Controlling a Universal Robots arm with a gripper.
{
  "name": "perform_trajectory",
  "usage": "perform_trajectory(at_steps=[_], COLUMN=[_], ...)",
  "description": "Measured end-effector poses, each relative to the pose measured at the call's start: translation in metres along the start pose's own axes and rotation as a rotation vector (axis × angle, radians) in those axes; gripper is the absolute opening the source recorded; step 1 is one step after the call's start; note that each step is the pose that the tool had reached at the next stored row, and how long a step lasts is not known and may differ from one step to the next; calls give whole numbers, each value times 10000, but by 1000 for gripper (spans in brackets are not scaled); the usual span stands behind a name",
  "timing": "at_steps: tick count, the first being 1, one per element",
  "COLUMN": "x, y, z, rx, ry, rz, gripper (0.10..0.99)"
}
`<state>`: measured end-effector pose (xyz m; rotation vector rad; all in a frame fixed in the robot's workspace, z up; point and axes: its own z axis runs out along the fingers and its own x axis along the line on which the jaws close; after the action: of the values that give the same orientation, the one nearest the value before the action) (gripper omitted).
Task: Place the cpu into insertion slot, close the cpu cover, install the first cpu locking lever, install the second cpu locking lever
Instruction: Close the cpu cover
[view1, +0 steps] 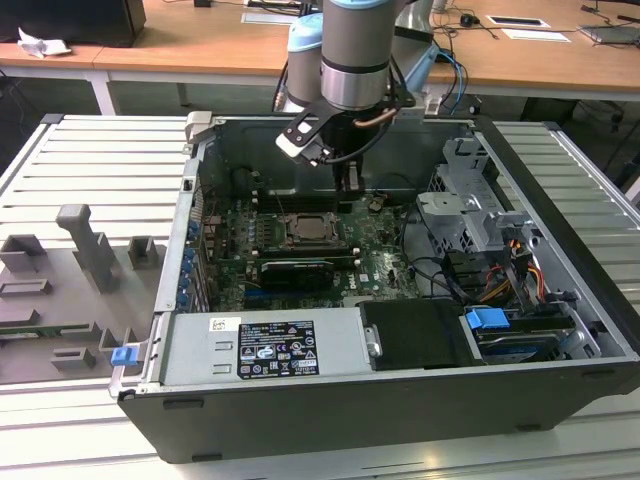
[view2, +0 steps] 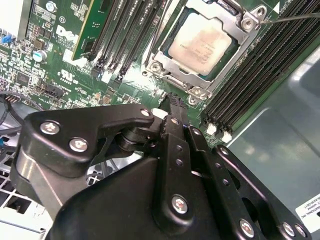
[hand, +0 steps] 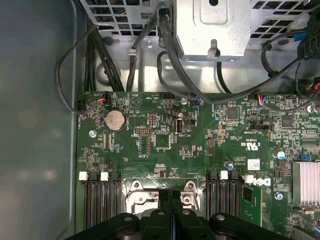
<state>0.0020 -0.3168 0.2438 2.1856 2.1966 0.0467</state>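
Gripper (view2: 172, 101) | fingers pressed together, holding nothing | beside cpu (view2: 202, 42)

Looks like a robotics lab set up inside an office space. A robot arm (view1: 352, 50) hangs over a slatted metal table (view1: 60, 150), and a desktop PC case (view1: 330, 425) lies open on it. The motherboard (hand: 165, 140) is bare, cpu (view2: 202, 42) exposed. Grey fixture blocks (view1: 85, 245) sit on the table beside the case, on the exterior view's left. Behind it are wooden tables (view1: 200, 45) with papers (view1: 528, 33) and a crumpled sheet (view1: 40, 44), plain office furniture.
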Motion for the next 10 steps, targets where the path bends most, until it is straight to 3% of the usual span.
perform_trajectory(at_steps=[10], x=[1], y=[-139], z=[0], rx=[-1], ry=[1], rz=[0], gripper=[106])
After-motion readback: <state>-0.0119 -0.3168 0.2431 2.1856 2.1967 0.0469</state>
